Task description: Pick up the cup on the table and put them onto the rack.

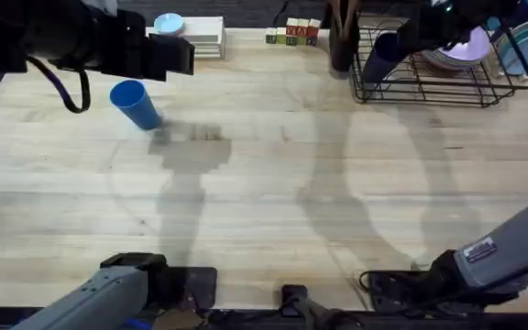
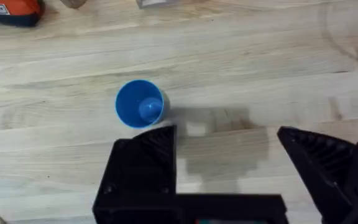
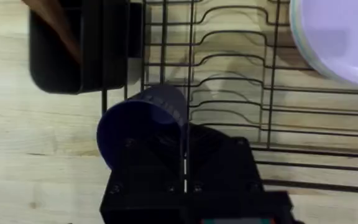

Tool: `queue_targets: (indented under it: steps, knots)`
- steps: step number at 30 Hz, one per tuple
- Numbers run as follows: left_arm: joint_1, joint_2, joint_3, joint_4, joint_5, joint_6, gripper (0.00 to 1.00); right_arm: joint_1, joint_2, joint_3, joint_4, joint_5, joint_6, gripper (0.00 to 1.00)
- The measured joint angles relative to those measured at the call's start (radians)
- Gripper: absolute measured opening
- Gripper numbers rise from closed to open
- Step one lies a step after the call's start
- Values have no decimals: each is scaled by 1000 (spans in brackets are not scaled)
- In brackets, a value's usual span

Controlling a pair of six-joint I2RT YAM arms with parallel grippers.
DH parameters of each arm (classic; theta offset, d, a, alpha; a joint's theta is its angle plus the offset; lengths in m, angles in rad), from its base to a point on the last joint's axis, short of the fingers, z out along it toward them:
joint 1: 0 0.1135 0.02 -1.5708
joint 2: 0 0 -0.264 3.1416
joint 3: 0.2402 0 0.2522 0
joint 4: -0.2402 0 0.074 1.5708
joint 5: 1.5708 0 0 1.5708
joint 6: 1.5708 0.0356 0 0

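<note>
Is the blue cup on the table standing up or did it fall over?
Standing up. The blue cup rests on the table with its round mouth facing up, and the left wrist view looks straight down inside it.

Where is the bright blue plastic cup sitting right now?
The bright blue plastic cup stands upright on the wooden table, far left in the overhead view, just beneath the left pincer, which is open above it.

Matt pale wood table (image 1: 273, 183); black wire rack (image 1: 429, 87); smooth plastic cup (image 1: 136, 104).
</note>
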Motion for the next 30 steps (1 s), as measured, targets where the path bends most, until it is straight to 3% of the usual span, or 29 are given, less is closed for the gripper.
queue_targets:
  steps: [10, 23, 30]
  knots:
    - [0, 0, 0, 0, 0, 0, 994, 0, 42, 0, 1, 0, 17, 38]
    - [0, 0, 0, 0, 0, 0, 993, 0, 42, 0, 3, 0, 25, 252]
    - [0, 0, 0, 0, 0, 0, 993, 0, 42, 0, 4, 0, 25, 265]
